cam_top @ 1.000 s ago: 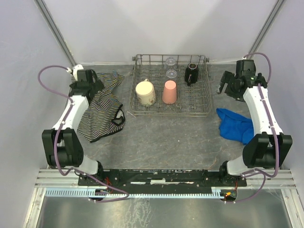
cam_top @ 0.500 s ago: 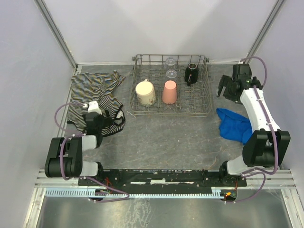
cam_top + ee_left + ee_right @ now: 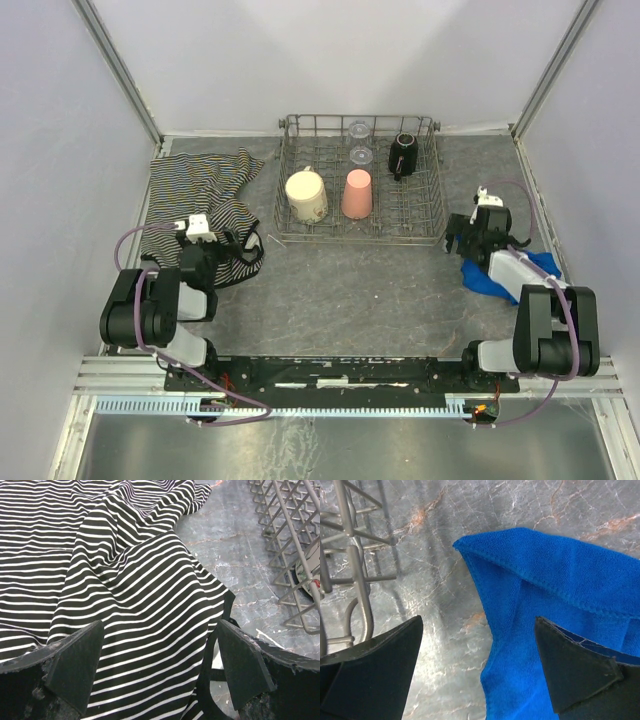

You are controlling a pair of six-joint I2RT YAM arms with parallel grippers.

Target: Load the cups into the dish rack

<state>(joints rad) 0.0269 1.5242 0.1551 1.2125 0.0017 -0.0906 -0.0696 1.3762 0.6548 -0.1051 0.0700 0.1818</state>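
Note:
The grey wire dish rack [image 3: 430, 236] stands at the back middle of the table. In it are the cream floral mug [image 3: 306, 195], the salmon-pink tumbler [image 3: 357, 194] upside down, the small clear glass [image 3: 359, 153] and the black mug [image 3: 403, 154]. My left gripper [image 3: 200, 262] is open and empty, low over a striped cloth [image 3: 125, 580]. My right gripper [image 3: 463, 245] is open and empty, low over the edge of a blue cloth [image 3: 555, 605], just right of the rack's corner [image 3: 350, 555]. The rack's wires also show in the left wrist view [image 3: 290, 540].
The black-and-white striped cloth [image 3: 200, 190] lies at the left of the table. The blue cloth [image 3: 505, 275] lies at the right. Grey walls with metal corner posts close in the back and sides. A metal rail runs along the near edge.
Both arms have drawn back from the far sides of the rack toward their bases and folded low: the left over the striped cloth, the right over the blue cloth. The cups have not moved.

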